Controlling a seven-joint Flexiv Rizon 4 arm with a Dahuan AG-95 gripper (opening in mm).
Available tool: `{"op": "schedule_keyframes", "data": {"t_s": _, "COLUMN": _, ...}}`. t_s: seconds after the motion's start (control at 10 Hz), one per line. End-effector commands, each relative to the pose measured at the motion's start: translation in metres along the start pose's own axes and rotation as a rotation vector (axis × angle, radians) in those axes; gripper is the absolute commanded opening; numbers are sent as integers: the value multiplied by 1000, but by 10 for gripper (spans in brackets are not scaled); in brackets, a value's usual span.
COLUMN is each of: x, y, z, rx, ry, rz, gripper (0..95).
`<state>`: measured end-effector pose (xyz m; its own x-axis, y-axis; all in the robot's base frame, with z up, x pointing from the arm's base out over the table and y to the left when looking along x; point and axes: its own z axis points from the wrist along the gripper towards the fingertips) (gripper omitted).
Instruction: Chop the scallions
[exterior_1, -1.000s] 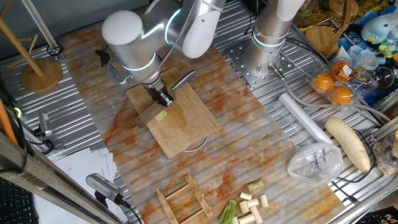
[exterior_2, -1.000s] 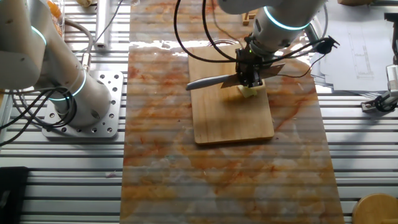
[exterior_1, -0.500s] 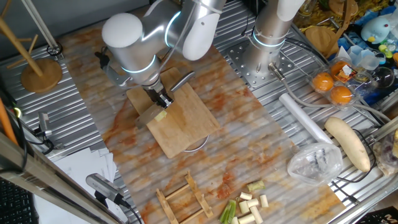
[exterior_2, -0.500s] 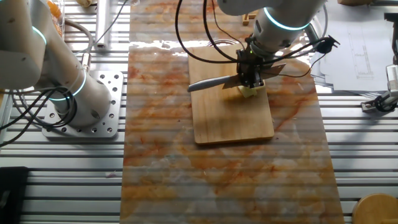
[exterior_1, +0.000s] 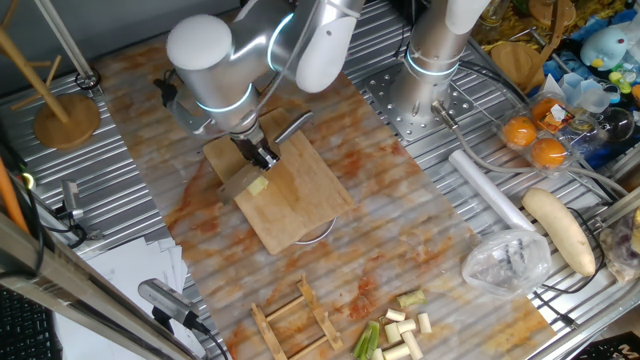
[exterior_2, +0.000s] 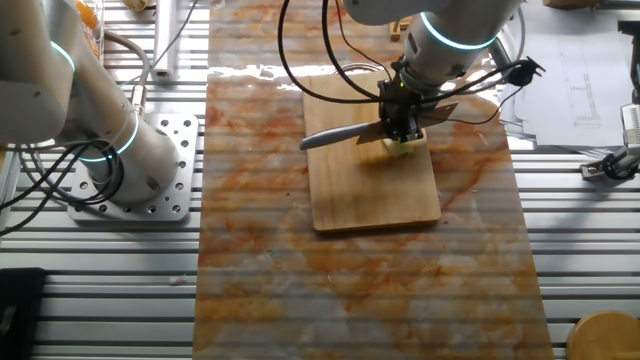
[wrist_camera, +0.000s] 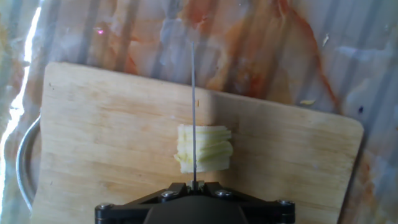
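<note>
A pale yellow-green scallion piece (wrist_camera: 214, 148), part sliced, lies in the middle of the wooden cutting board (wrist_camera: 106, 137). My gripper (wrist_camera: 193, 185) is shut on a knife (wrist_camera: 193, 106), whose thin blade shows edge-on over the piece's left part. In one fixed view the gripper (exterior_1: 262, 157) stands over the board (exterior_1: 300, 205) with the scallion piece (exterior_1: 258, 185) just below it. In the other fixed view the knife's silver handle (exterior_2: 330, 134) sticks out left of the gripper (exterior_2: 403, 125), above the piece (exterior_2: 404, 149). More scallions (exterior_1: 400, 330) lie in a pile at the table's near edge.
A second arm's base (exterior_1: 430, 60) stands behind the board. At the right are a long white radish (exterior_1: 560, 230), a plastic bag (exterior_1: 505, 262) and oranges (exterior_1: 535, 140). A wooden rack (exterior_1: 295, 320) sits by the scallion pile, a round wooden stand (exterior_1: 65, 120) at the far left.
The hand with the knife has shifted only very slightly over the scallion piece. The piece and the board stay where they were.
</note>
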<state>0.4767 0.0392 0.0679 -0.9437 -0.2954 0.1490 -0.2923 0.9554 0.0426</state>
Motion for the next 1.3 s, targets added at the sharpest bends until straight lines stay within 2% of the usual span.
{"op": "schedule_keyframes", "data": {"t_s": 0.1, "x": -4, "y": -6, "z": 9, "rx": 2, "ry": -13, "rz": -4, "gripper": 0}}
{"op": "schedule_keyframes", "data": {"t_s": 0.2, "x": -8, "y": -10, "z": 19, "rx": 8, "ry": -35, "rz": -10, "gripper": 0}}
{"op": "schedule_keyframes", "data": {"t_s": 0.3, "x": -8, "y": -10, "z": 19, "rx": -12, "ry": -79, "rz": 3, "gripper": 0}}
{"op": "schedule_keyframes", "data": {"t_s": 0.4, "x": -8, "y": -10, "z": 19, "rx": -26, "ry": -105, "rz": 29, "gripper": 0}}
{"op": "schedule_keyframes", "data": {"t_s": 0.5, "x": -8, "y": -10, "z": 19, "rx": -10, "ry": -108, "rz": 51, "gripper": 0}}
{"op": "schedule_keyframes", "data": {"t_s": 0.6, "x": -8, "y": -10, "z": 19, "rx": 16, "ry": -102, "rz": 42, "gripper": 0}}
{"op": "schedule_keyframes", "data": {"t_s": 0.7, "x": -8, "y": -10, "z": 19, "rx": 18, "ry": -99, "rz": 33, "gripper": 0}}
{"op": "schedule_keyframes", "data": {"t_s": 0.8, "x": -7, "y": -9, "z": 15, "rx": 18, "ry": -82, "rz": 28, "gripper": 0}}
{"op": "schedule_keyframes", "data": {"t_s": 1.0, "x": -2, "y": -3, "z": -2, "rx": 7, "ry": -42, "rz": 28, "gripper": 0}}
{"op": "schedule_keyframes", "data": {"t_s": 1.3, "x": 2, "y": 1, "z": -16, "rx": 11, "ry": -40, "rz": 18, "gripper": 0}}
